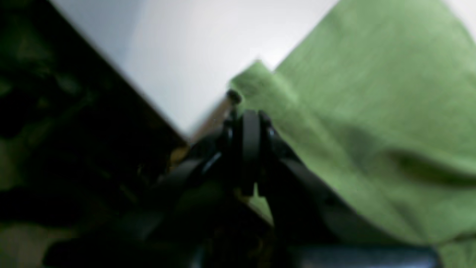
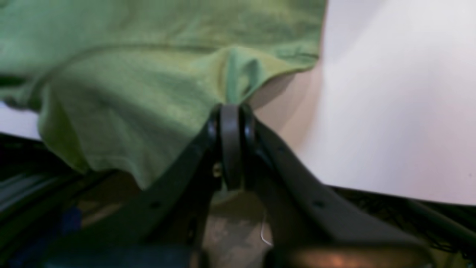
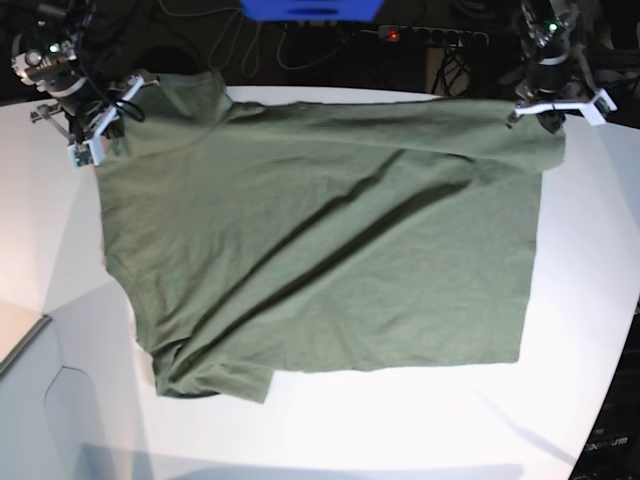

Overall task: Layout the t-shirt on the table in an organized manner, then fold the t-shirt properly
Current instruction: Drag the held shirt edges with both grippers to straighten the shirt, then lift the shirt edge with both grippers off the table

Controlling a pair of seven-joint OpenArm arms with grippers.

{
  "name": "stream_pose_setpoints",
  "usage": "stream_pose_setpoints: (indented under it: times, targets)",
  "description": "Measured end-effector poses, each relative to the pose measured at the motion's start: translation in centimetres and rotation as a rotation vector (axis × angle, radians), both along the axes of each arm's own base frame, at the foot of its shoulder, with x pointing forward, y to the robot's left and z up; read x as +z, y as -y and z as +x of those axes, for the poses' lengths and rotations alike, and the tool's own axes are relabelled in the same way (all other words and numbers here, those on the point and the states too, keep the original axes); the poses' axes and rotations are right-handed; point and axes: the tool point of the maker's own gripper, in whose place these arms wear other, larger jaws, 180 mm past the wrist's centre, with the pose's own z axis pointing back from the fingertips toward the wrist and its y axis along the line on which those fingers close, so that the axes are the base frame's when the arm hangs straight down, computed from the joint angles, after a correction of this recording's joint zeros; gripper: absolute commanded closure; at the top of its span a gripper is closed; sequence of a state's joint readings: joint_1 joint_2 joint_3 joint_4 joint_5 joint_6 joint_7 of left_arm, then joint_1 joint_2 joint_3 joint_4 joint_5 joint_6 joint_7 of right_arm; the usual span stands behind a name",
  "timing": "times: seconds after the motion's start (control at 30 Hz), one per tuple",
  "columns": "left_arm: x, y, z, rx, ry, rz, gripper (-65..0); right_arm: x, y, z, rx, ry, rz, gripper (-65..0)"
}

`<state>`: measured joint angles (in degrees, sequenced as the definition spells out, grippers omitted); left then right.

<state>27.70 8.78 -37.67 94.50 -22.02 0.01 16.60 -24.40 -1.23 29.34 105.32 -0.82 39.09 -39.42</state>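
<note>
The near part of the table was bare white, its curved edge running along the right of the base view. Next came the shirt's lower left corner, a bunched sleeve with folds lying just in from the table's left side. The straight hem ran up the right side. From there the olive shirt spread flat across most of the table's middle, with long diagonal creases running from lower left to upper right. Its far edge lay along the table's back rim, lifted slightly at both far corners.

At the far right of the base view, the left gripper sat at the shirt's far right corner. The left wrist view was blurred, but it showed the jaws pressed together at a corner of green cloth, with white table to the left of it; the gripper was closed on the shirt.

At the far left of the base view, the right gripper sat at the shirt's far left corner. The right wrist view showed the gripper clamped tight, a pinch of cloth rising out of its tips, and the fabric draped off the table edge beneath it. White table lay to its right.

Beyond the table, dark cables and a blue object stood against the back.
</note>
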Motion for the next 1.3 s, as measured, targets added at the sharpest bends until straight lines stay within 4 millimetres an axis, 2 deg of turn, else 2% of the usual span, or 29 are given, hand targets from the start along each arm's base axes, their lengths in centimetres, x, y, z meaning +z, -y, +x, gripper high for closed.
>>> stream_pose_setpoints:
  times: [0.1, 0.17, 0.27, 0.37, 0.43, 0.53, 0.6, 0.7, 0.8, 0.87, 1.0, 1.1, 1.17, 1.23, 1.3]
  targets:
    - [1.2, -0.4, 2.7, 0.003, 0.064, 0.014, -0.1, 1.1, 0.0, 2.6, 0.002, 0.059, -0.002, 0.0]
    - [2.5, -0.4, 5.2, -0.002, 0.127, 0.019, -0.1, 2.0, 0.0, 4.7, 0.0, 0.106, -0.003, 0.0]
    - [4.8, -0.2, 9.4, -0.015, 0.224, 0.015, -0.1, 4.5, 0.1, 9.0, 0.003, 0.216, 0.0, 0.0]
    - [7.8, -0.4, 14.0, -0.063, 0.312, 0.059, -0.1, 5.4, 0.5, 12.7, 0.003, 0.254, -0.008, 0.0]
    - [9.9, 0.6, 17.8, -0.157, 0.364, 0.081, -0.1, 5.7, 1.2, 15.4, 0.0, 0.252, -0.053, 0.0]
    - [12.3, 2.5, 22.8, -0.252, 0.428, 0.089, -0.1, 6.4, 1.1, 19.6, 0.007, 0.264, -0.052, 0.0]
    - [13.8, 3.4, 25.6, -0.286, 0.464, 0.084, -0.1, 7.5, 0.8, 22.2, 0.015, 0.289, -0.043, 0.0]
    - [15.5, 4.2, 29.5, -0.329, 0.487, 0.087, -0.1, 9.8, 1.4, 25.6, 0.01, 0.325, -0.053, 0.0]
    - [18.1, 4.8, 33.9, -0.361, 0.511, 0.088, -0.1, 13.7, 1.7, 29.5, 0.009, 0.405, -0.038, 0.0]
    - [20.8, 5.7, 37.0, -0.386, 0.547, 0.085, -0.1, 17.1, 1.5, 32.0, 0.021, 0.506, -0.009, 0.0]
    - [26.9, 7.1, 42.6, -0.431, 0.592, 0.087, -0.1, 24.0, 2.5, 35.2, 0.024, 0.669, -0.019, 0.0]
    - [31.6, 8.1, 45.2, -0.454, 0.629, 0.088, -0.1, 29.1, 3.4, 36.6, 0.018, 0.781, -0.029, 0.0]
    - [35.5, 8.6, 46.2, -0.468, 0.674, 0.103, -0.1, 32.8, 3.6, 37.5, 0.018, 0.851, -0.031, 0.0]
    - [39.4, 8.9, 46.7, -0.47, 0.735, 0.118, -0.1, 36.3, 3.8, 37.8, 0.019, 0.927, -0.03, 0.0]
    - [42.8, 9.1, 46.7, -0.476, 0.794, 0.146, -0.1, 38.7, 4.1, 37.8, 0.015, 0.976, -0.04, 0.0]
